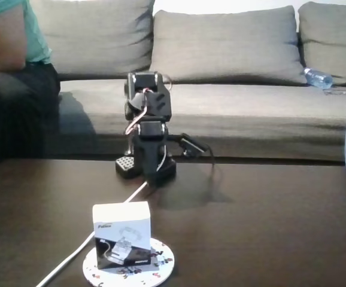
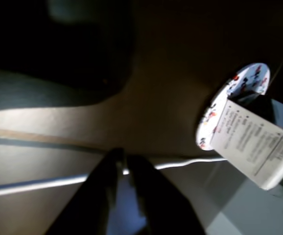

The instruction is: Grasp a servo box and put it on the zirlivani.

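1. Servo box (image 1: 121, 233) sits on the zirlivani (image 1: 161, 263), near the table's (image 1: 269, 221) front edge, upright, white top and black lower part; the disc rim shows around its base.
2. Wrist view shows the same: servo box (image 2: 256, 147) on the zirlivani (image 2: 215, 115), both well apart from the gripper (image 2: 124, 169).
3. Gripper fingers read as dark blades nearly touching, a thin gap between them; holds nothing.
4. Arm (image 1: 148, 128) is folded up at its base behind the box, well apart from it. Placement looks done.
5. Risk: the box sits toward the disc's left side in the fixed view, so a nudge could tip it off the edge.
6. Risk: white cable (image 1: 101, 230) runs from the arm base past the disc; a moving arm tugging it could shift disc or box.
7. Hard to tell: fixed view crops the disc's front rim; wrist view is dark and blurred, print unreadable; box hides the disc centre.
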`<state>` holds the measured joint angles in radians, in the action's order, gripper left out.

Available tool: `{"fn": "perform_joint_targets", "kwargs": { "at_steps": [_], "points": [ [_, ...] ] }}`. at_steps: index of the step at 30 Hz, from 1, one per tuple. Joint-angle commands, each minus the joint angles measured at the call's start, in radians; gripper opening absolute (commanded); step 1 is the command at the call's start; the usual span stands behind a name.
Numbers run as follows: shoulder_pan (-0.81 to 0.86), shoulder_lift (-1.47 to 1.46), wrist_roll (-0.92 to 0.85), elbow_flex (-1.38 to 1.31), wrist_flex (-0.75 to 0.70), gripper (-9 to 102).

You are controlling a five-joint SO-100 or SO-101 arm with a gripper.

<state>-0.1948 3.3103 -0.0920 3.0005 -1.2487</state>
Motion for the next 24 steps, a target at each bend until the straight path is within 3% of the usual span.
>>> {"fn": "perform_joint_targets", "kwargs": {
  "at_steps": [1,10,24],
  "points": [
    [-0.005,0.055,0.006,-0.006,-0.029,0],
    [-0.011,0.034,0.009,-0.028,-0.103,0],
    [-0.014,0.034,0.014,-0.028,-0.103,0]
  ]
}}
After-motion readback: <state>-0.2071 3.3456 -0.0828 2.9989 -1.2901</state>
